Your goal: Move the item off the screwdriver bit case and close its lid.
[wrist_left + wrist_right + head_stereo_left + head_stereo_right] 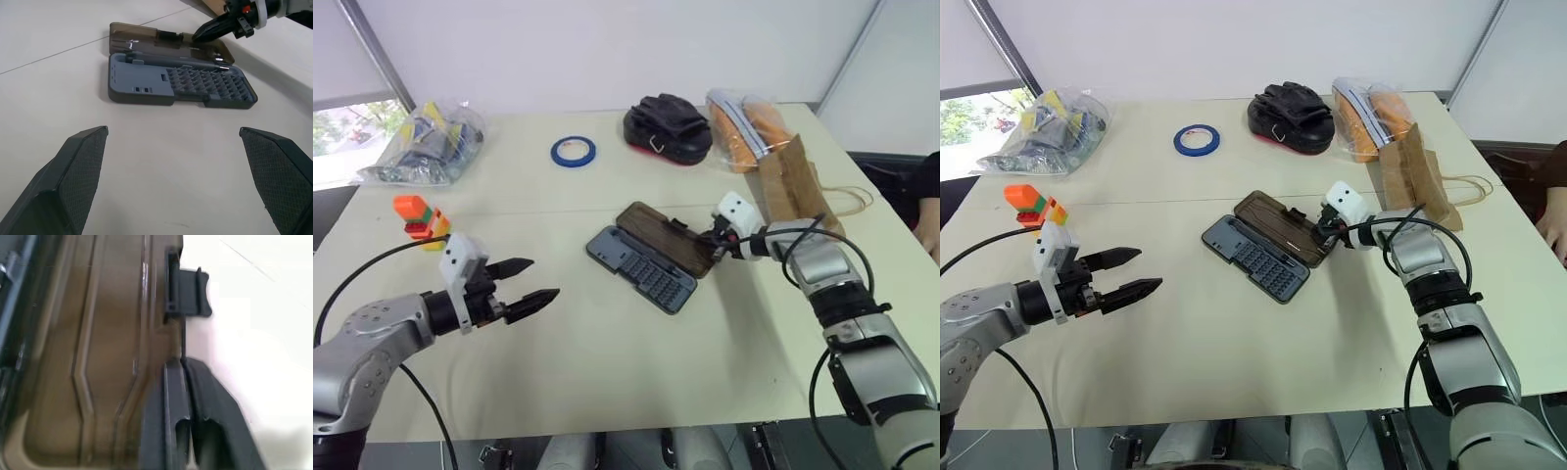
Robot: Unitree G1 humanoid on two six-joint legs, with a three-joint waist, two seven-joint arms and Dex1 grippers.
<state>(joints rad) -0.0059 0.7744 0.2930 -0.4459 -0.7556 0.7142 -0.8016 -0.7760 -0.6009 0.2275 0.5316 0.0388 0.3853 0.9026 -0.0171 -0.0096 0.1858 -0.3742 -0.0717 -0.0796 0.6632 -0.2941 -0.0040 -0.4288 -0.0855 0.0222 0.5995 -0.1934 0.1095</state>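
Right gripper, jaws pinched shut at smoky brown translucent lid edge: hook under, flip over grey-blue tray. Left gripper jaws wide, idle.

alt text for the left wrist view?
An open screwdriver bit case lies flat on a pale table, its smoky brown lid folded back. The right gripper, shut, touches the lid's far edge; the left gripper hangs open before the case.

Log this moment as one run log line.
paper bag: off case | lid: open flat | right gripper: shut at lid edge | left gripper: open, apart
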